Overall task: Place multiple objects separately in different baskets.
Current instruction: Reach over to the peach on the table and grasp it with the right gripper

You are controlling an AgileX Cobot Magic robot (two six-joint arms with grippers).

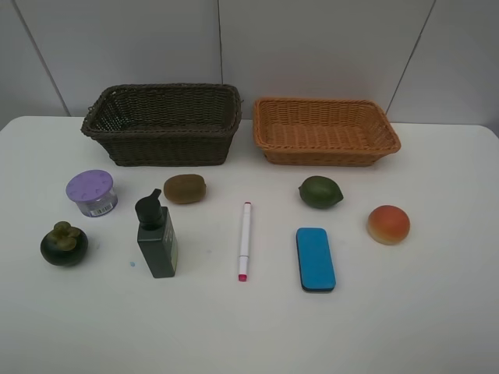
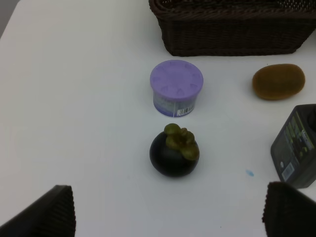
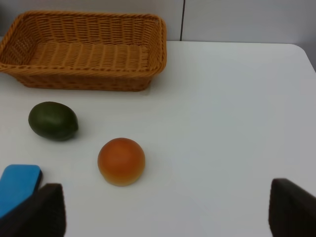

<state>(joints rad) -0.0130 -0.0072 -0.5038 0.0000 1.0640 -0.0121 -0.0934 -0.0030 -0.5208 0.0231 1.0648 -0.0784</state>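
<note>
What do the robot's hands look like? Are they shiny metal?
Not shiny. Only the tips show. The left gripper has two dark, almost black, blocky jaws with a finely ribbed surface. The right gripper has the same dark, squared jaws. No cables, markings or bright colours show on them. The arms themselves are out of sight, even from the high camera.

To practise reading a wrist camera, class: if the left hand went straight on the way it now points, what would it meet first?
What it would meet first is unclear. The dark mangosteen lies centred ahead of the open left hand; the purple-lidded jar sits beyond it, and the dark basket is at the back. The hand is well above the table.
</note>
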